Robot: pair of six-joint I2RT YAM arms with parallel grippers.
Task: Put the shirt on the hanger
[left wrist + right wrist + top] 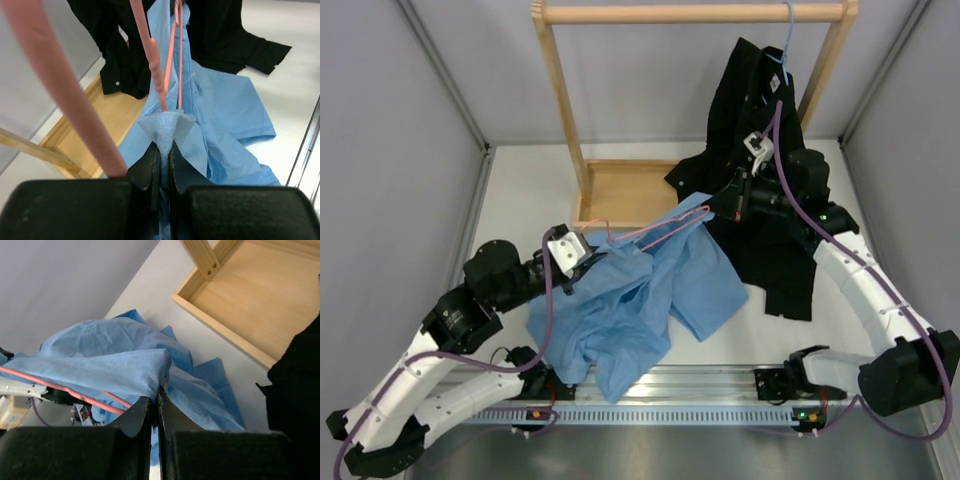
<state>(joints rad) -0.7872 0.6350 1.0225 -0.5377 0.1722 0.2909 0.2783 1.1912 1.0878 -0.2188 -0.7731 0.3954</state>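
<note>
The left pincer (165,152) and right pincer (156,404) are clamping tight on the shirt (620,300), whose thin folds are likely risking slipping free against the hanger (155,65) between them.

A black shirt (755,90) hangs on a pale blue hanger (789,35) from a wooden rack (560,110). Its hem lies on the tabletop (520,190).

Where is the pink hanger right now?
In the top view, the pink hanger runs across mid-table along the upper edge of the blue shirt, on the near side of the wooden tray and left of the black shirt.
</note>
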